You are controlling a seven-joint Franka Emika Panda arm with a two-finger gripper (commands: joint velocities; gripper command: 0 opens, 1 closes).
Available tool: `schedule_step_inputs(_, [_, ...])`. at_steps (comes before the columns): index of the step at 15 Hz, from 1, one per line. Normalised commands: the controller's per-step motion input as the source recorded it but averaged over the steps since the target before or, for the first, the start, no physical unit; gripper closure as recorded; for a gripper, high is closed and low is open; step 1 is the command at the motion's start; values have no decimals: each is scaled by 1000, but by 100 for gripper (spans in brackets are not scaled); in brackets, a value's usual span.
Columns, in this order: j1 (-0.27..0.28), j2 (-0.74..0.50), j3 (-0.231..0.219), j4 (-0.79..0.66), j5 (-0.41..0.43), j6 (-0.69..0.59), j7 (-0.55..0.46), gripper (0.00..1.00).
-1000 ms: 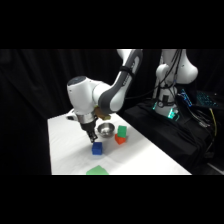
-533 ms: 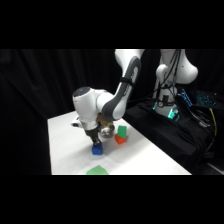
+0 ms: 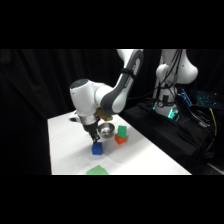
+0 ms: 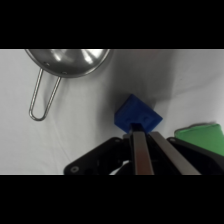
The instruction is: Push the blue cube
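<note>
Gripper (image 4: 142, 135) low over the table (image 3: 65, 140), my two fingers (image 4: 139, 150) lie close side by side, narrow, holding nothing, with their tips right at the near edge of the blue cube (image 4: 137, 114). From the wrist I judge the tips touch it or nearly so; I cannot tell for certain.

From the side, the cube (image 3: 97, 148) sits on the white table just below my gripper (image 3: 94, 137), toward the front half of the table. A metal bowl (image 3: 106, 130) stands just behind it, and an orange block (image 3: 120, 139) with a green cube (image 3: 122, 131) behind it lie near, off to the right. A flat green block (image 3: 97, 171) lies near the front edge. In the wrist view the bowl (image 4: 70, 61) with its wire handle (image 4: 42, 100) is up and to the left, apart from the cube, and the flat green block (image 4: 200, 135) is just beside the cube on the right.

The step in hand is the push itself. To do it well I should keep the fingers together as one blunt tip, stay low so they meet the cube's side and do not ride over its top, and press through the middle of its face. The cube sits cornerwise to my fingers, so an off-centre push would likely spin it away. A slow, straight stroke over bare table seems best, steering between the bowl and the flat green block.
</note>
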Motion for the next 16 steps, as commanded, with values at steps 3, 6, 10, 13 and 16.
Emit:
schedule_step_inputs(3, [14, -309, 9, 1, -10, -414, -36, 55])
schedule_step_inputs(6, [30, -295, 18, 5, -35, -325, -36, 31])
schedule_step_inputs(10, [24, -315, 30, 16, -16, -299, -35, 1])
schedule_step_inputs(13, [27, -235, 10, 75, -39, -294, 32, 0])
schedule_step_inputs(16, [54, -126, -17, 116, -117, -252, 163, 0])
